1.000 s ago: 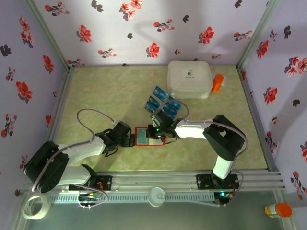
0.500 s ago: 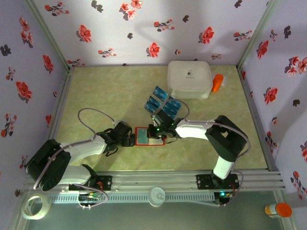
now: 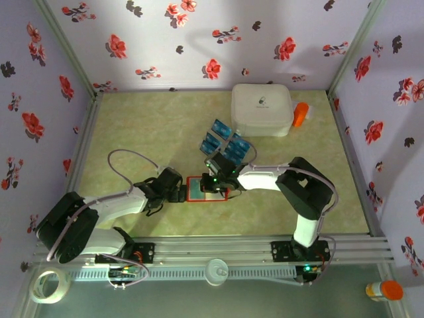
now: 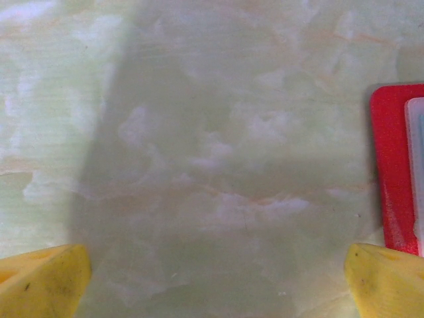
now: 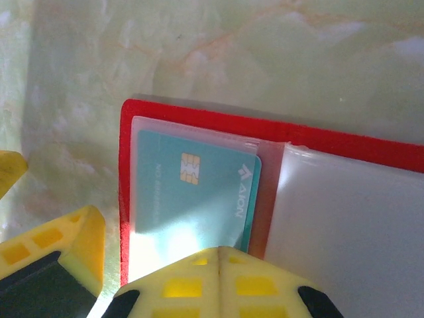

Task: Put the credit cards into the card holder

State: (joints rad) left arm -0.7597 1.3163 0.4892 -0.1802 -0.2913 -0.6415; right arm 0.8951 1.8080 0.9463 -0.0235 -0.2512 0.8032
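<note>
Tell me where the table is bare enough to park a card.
Widest bare patch: back-left table, between the left wall and the loose credit cards. Another front-right, beyond the right arm's elbow. Crowded: the card holder, left gripper beside it, right gripper over it, and near the white box.

Red card holder (image 5: 199, 121), teal card (image 5: 179, 205) (gold chip (image 5: 189, 169)).

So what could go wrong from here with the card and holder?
The right gripper, shut, sits at the edge of the teal card over the card holder; retracting might drag the card out of the holder. The left gripper is open beside the holder, not closed on it, so the holder could slide.
</note>
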